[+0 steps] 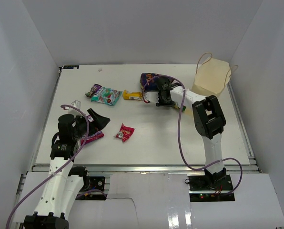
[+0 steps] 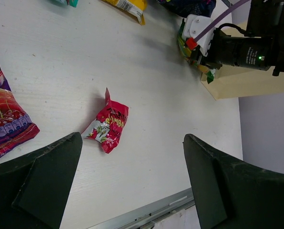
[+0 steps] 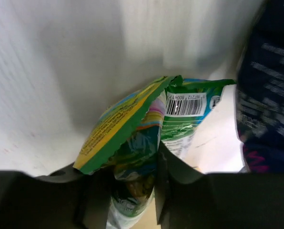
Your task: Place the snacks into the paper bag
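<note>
Top external view: a white table (image 1: 156, 138) holds scattered snack packets, with a tan paper bag (image 1: 211, 78) at the far right, its thin loop handles sticking out. Which way its mouth faces is unclear. The right arm (image 1: 208, 119) reaches to the far middle, just left of the bag, beside a purple packet (image 1: 149, 80) and a yellow packet (image 1: 132, 95). A teal packet (image 1: 105, 95) lies further left and a small red packet (image 1: 125, 132) nearer the front. The left gripper (image 1: 98, 120) hovers at the near left beside a pink packet (image 1: 93, 137).

Left wrist view: the left gripper's two dark fingers stand wide apart, holding nothing. The red packet lies on the table beyond them.

Right wrist view: the right gripper (image 3: 132, 167) is clamped on a green packet (image 3: 127, 129), pinching its lower part. The saw-toothed top edge fans free above the fingers. The packet is glossy, crinkled foil in green and yellow, with a barcode panel. The purple packet is close on the right.

The step in hand looks like carrying the green packet to the bag. Doing it well likely means a firm pinch, since foil slips. It also means lifting clear of the purple packet and letting go only once the packet is well inside the mouth, without nudging the light bag.
</note>
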